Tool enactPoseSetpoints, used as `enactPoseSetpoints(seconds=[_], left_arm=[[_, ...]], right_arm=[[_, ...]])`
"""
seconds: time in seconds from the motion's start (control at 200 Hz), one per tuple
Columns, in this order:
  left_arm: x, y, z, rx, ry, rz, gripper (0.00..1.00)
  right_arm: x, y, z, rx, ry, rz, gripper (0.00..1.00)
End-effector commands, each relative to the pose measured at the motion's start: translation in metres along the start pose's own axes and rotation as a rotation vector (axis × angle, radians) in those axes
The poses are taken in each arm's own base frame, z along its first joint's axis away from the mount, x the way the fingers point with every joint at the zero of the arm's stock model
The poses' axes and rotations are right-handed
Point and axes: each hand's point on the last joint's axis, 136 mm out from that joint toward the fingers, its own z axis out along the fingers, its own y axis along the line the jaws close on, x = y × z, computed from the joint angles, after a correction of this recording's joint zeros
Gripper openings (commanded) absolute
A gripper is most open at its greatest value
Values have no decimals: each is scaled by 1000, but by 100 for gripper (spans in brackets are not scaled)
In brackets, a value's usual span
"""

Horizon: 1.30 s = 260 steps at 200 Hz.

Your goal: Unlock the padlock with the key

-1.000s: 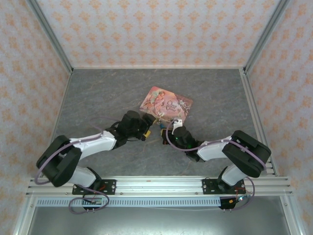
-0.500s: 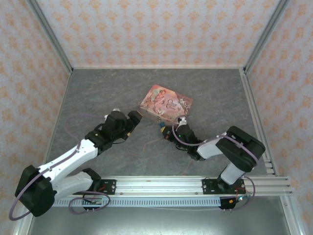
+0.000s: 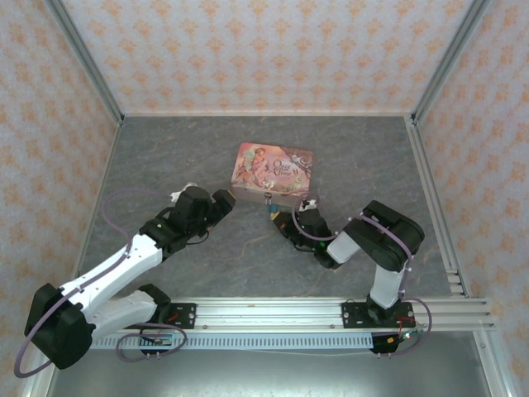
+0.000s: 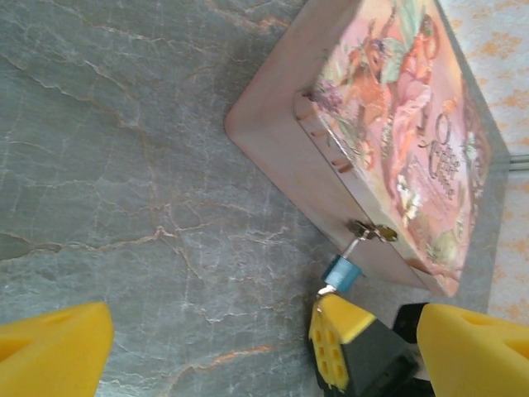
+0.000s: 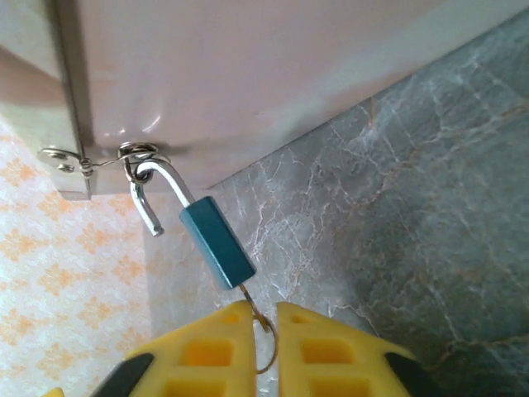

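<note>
"At the pink box's (image 5: pixel 273 74) hasp (image 5: pixel 136 153) hangs the padlock (image 5: pixel 216 241), with the key (image 5: pixel 246 294) in its base. Fragile?"

"Light, stiff and slippery, I'd judge. The right gripper (image 5: pixel 264 310) pinches the key's head, the only handle. The left gripper (image 3: pixel 223 200) gapes wide, empty."

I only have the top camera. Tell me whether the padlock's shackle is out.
Observer: Yes. On the right wrist camera one end of the shackle hangs free of the padlock; the other is still in its body, and the bend is hooked through the hasp ring on the box.
Operator: Report the right gripper's hold.
Observer: The right gripper is shut on the key, which sits in the padlock's underside.
Operator: Now the left.
Observer: The left gripper is open, with nothing between its fingers.
</note>
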Motion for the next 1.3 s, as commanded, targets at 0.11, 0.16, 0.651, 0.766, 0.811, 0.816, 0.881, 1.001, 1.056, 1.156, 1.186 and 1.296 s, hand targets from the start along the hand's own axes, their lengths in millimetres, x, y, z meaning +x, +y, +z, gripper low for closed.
enactPoseSetpoints(seconds=[0.11, 0.16, 0.651, 0.766, 0.811, 0.816, 0.881, 1.001, 1.056, 1.156, 1.186, 1.296], left_arm=[[-12, -1, 4, -28, -21, 27, 97], [-16, -1, 5, -33, -25, 33, 98], [-71, -25, 23, -33, -41, 184, 100], [-79, -39, 45, -4, 16, 215, 100], [-81, -44, 54, 6, 33, 234, 100], [-81, -45, 55, 7, 35, 237, 100], [-85, -50, 71, -3, 55, 263, 100], [-87, -57, 101, 16, 109, 264, 100], [-87, -61, 114, 33, 133, 257, 100], [-82, -60, 133, 32, 182, 264, 100], [-80, -59, 138, 30, 196, 263, 100], [-72, -45, 149, -1, 222, 248, 97]], right_arm=[[-9, -16, -23, 126, -44, -67, 44], [-12, -16, -28, 138, -62, -76, 52], [-40, 24, -75, 255, -63, -464, 100], [-46, 30, -79, 214, -44, -433, 99], [-44, 34, -79, 190, -33, -437, 99], [-44, 35, -79, 188, -33, -439, 99], [-41, 41, -80, 160, -18, -452, 99], [-37, 45, -80, 124, 0, -480, 99], [-34, 44, -80, 106, 4, -484, 99], [-32, 55, -83, 50, -1, -490, 100], [-32, 55, -83, 45, 4, -490, 99], [-29, 63, -81, 10, 22, -500, 99]])
